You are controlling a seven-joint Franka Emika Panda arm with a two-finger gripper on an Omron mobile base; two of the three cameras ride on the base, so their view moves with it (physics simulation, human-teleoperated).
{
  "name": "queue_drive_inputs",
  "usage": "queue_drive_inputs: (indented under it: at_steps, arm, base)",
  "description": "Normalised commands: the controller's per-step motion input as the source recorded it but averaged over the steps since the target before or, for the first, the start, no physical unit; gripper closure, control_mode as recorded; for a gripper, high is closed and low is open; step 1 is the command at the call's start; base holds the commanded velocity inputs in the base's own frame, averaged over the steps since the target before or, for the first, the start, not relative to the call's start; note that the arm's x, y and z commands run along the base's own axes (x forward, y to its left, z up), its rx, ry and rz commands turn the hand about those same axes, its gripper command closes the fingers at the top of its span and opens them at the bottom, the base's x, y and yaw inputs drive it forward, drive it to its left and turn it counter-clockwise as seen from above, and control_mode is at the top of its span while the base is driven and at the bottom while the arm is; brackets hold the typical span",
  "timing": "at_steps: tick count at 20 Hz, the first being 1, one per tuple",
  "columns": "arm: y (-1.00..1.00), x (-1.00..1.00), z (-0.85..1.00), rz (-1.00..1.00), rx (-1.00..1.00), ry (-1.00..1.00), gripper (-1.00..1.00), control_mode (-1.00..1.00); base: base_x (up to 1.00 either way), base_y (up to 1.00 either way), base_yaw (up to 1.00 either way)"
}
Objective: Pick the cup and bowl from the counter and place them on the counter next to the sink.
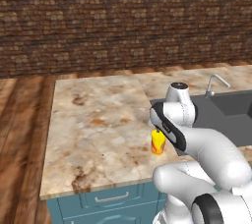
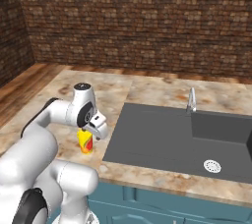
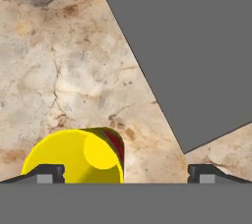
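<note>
While hovering wide open and empty, gripper (image 3: 126,174) above small yellow red-splotched cup (image 1: 157,143) upright on beige marbled tabletop (image 1: 98,120), just beside dark grey sink (image 2: 167,134). Cup seemingly placed already; next likely: lift clear, fetch bowl.

A brown brick wall (image 1: 123,16) is seen far beyond the jaws. A wooden floor (image 1: 22,134) is laid off to one side. Teal cabinet drawers (image 1: 110,199) are set below them.
</note>
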Motion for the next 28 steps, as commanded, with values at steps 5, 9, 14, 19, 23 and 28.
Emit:
queue_drive_inputs:
  at_steps: [5,9,14,19,23,28]
  arm:
    - [0.00,-0.51,0.11,0.00,0.01,0.00,-1.00,-1.00]
    - [0.00,-0.82,0.08,0.00,0.00,0.00,-1.00,-1.00]
    - [-0.02,-0.94,0.15,0.00,0.01,0.00,-1.00,-1.00]
    - [0.00,-0.87,0.25,0.00,0.00,-0.02,-1.00,-1.00]
    - [0.00,-0.94,0.33,0.00,0.00,-0.05,-1.00,-1.00]
    - [0.00,-0.77,0.33,0.04,0.00,-0.06,-1.00,-1.00]
  base:
    - [0.00,0.00,0.00]
    - [0.00,0.00,0.00]
    - [0.00,0.00,0.00]
    - [0.00,0.00,0.00]
    - [0.00,0.00,0.00]
    - [0.00,0.00,0.00]
